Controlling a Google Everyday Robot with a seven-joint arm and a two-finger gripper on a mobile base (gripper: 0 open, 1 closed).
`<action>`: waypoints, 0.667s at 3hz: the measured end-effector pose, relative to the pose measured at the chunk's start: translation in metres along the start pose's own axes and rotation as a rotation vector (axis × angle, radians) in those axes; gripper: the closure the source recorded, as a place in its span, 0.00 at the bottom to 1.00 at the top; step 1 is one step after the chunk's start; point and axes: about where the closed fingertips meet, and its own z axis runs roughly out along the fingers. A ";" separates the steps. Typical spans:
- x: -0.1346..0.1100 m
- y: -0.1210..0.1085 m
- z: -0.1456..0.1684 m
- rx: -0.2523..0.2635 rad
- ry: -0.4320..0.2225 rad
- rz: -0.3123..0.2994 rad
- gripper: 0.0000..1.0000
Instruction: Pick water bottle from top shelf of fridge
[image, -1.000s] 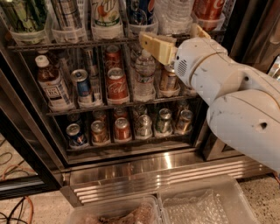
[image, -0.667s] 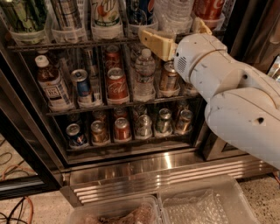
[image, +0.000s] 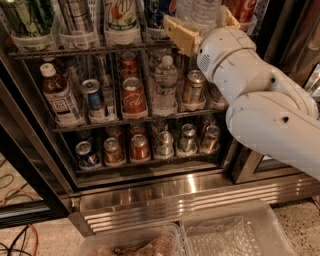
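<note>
Fridge (image: 165, 192): door open, arm (image: 260, 100) reaching in from the right, up to the top row.
Table (image: 75, 50): the top wire shelf is the table here, with bottles standing in clear cup holders (image: 30, 41) along its front edge.
Water bottle (image: 197, 6): toward the right end of the table, upright in its holder. Only its lower ribbed part shows, as the rest runs off the top of the view.
Gripper (image: 197, 19): at the front edge of the table, right at the water bottle.
Jaws: apart, one tan pad on each side of the bottle. I cannot tell whether either one touches it yet.
Step in hand: I'd say it is lining up to close on the bottle, which has not been lifted.
Doing it well: centre the bottle between the jaws before squeezing. Close gently, since thin ribbed plastic will likely give. Lift straight up out of the cup before pulling back toward the front edge.
Watch for: the dark blue bottle (image: 157, 17) just to the left, near the left pad, and the red-labelled bottle (image: 243, 11) to the right. A skewed pull could knock either one.
Below: the smaller clear bottle (image: 165, 85) and the cans (image: 132, 92) on the lower racks sit well clear of the move.
</note>
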 end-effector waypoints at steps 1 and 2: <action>0.003 -0.005 0.008 0.011 -0.023 -0.006 0.21; 0.008 -0.014 0.016 0.032 -0.031 -0.005 0.20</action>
